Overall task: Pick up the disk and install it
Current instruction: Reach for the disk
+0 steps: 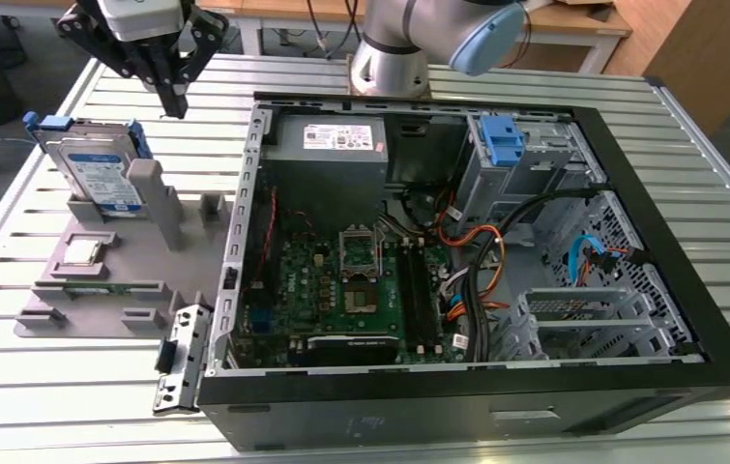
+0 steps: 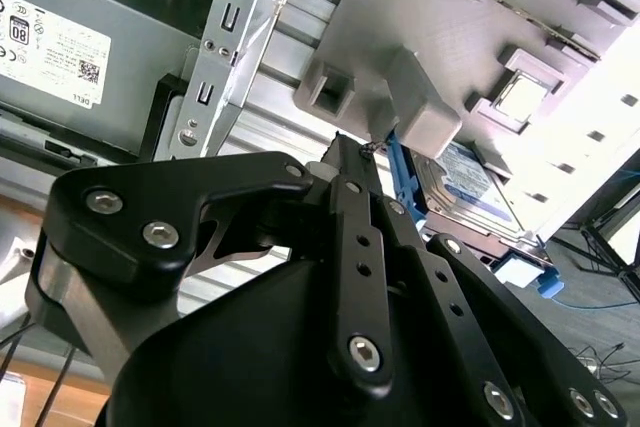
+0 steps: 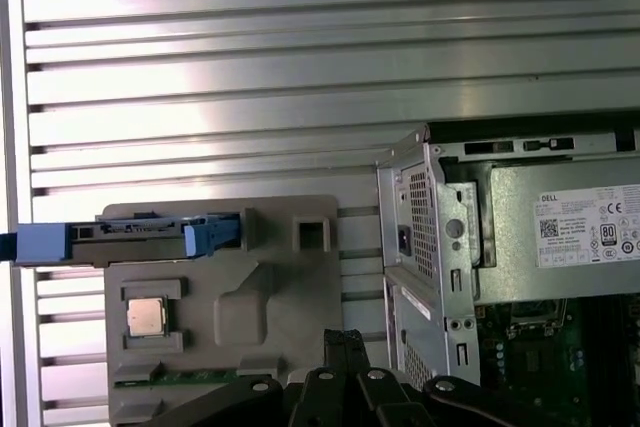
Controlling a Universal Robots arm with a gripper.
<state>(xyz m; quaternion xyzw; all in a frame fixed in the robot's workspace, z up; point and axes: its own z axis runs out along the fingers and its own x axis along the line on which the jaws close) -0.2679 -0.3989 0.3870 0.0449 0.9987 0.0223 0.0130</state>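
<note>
The disk [image 1: 94, 174] stands on edge in a slot of the grey holder plate [image 1: 48, 324] at the exterior view's left, silver-grey with a white-and-blue label and a blue carrier frame. My gripper [image 1: 174, 104] hangs above the table just beyond the disk and slightly toward the computer case, with its fingers shut together and nothing between them. The first wrist view looks straight down on the disk [image 3: 130, 237], edge-on, and the gripper [image 3: 345, 339] is clear of it. In the second wrist view the gripper [image 2: 352, 147] points toward the holder, and the disk [image 2: 470, 182] lies just past it.
An open computer case [image 1: 726, 319] fills the table's middle and the exterior view's right, with a power supply [image 1: 338, 140], a motherboard [image 1: 352, 280], cables and a drive bay with a blue latch [image 1: 503, 145]. A chip [image 1: 81, 253] rests on the holder plate. The slatted table [image 1: 29, 387] surrounds everything.
</note>
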